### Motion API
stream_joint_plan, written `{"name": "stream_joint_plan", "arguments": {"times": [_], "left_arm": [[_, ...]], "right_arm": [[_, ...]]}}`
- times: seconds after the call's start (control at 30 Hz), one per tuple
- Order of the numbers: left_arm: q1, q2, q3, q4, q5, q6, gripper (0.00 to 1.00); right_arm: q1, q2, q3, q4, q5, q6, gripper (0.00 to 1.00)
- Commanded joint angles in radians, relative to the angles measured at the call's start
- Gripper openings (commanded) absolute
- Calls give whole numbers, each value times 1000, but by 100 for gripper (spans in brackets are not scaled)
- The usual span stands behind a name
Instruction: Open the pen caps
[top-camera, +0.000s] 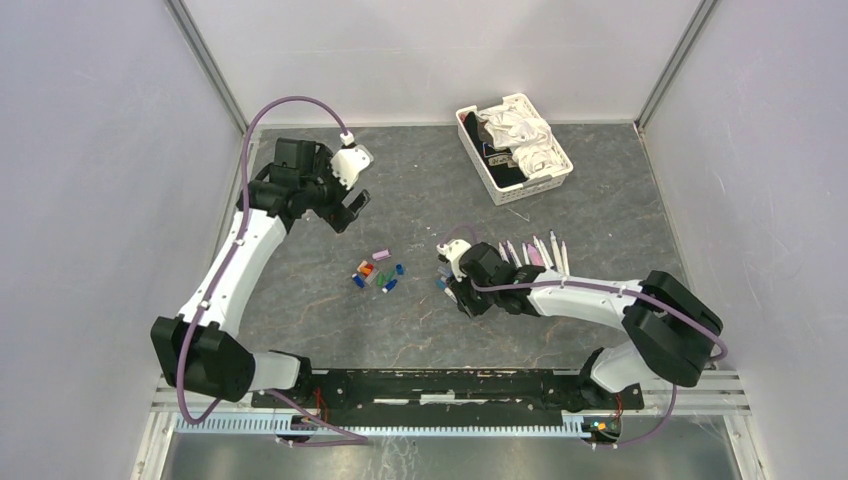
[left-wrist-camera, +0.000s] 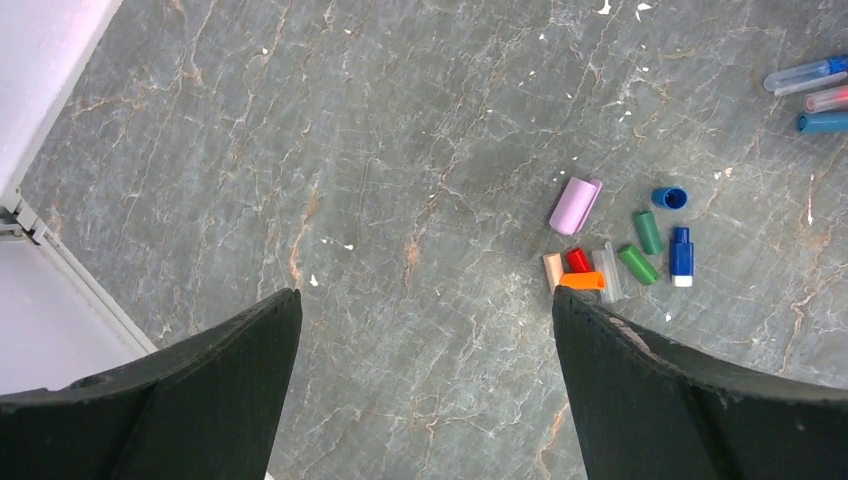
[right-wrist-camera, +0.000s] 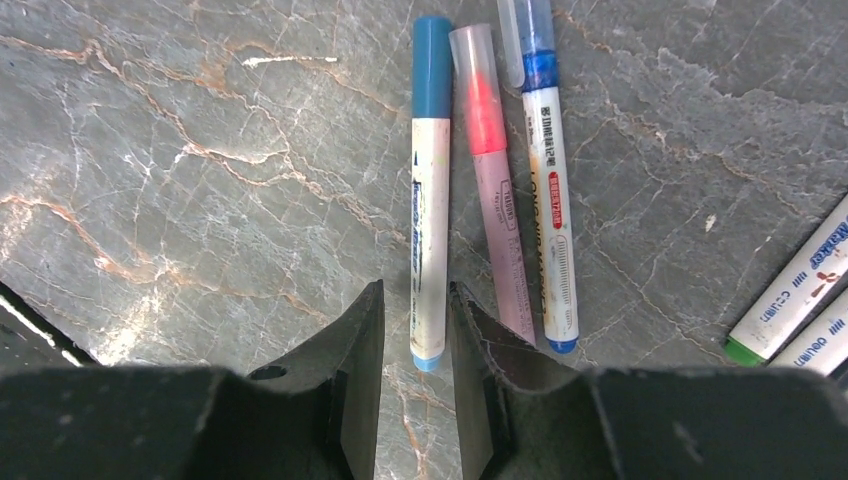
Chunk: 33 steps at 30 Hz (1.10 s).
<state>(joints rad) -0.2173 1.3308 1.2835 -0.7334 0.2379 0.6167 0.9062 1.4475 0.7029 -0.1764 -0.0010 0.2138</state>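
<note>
Left gripper (left-wrist-camera: 424, 300) hangs wide open, holding nothing, at 10 o'clock from the loose pen caps (top-camera: 376, 272) clustered mid-bench (top-camera: 420, 330); at their 3 o'clock the right gripper (right-wrist-camera: 416, 290) straddles the tail of a blue-capped pen (right-wrist-camera: 430, 220), jaws narrow; whether it pinches, I cannot tell.

Grey table (left-wrist-camera: 400, 150) veined orange and white; pen caps (left-wrist-camera: 637, 264) lilac, red, orange, green, blue; white basket (top-camera: 478, 158).
</note>
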Motion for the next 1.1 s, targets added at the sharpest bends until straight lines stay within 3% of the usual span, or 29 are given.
{"name": "stream_joint_plan", "arguments": {"times": [0.0,0.27,0.5,0.67,0.87,1.07], "left_arm": [[4,-33,39,-20,38,-30,100],[4,-54,-11,-40,168,-10,100],[4,-70,-20,-100,274,67,100],[4,-90,-79,-202,403,248,100],[0,-71,-121,-352,509,448,97],[-36,-43,-145,-411,572,537,94]], "right_arm": [[11,21,4,5,4,-14,34],[42,104,46,2,4,-24,33],[45,109,82,-1,-26,-32,13],[42,43,172,-60,-48,-58,0],[20,11,284,-113,-252,-96,0],[-8,50,348,-132,-466,-111,0]]}}
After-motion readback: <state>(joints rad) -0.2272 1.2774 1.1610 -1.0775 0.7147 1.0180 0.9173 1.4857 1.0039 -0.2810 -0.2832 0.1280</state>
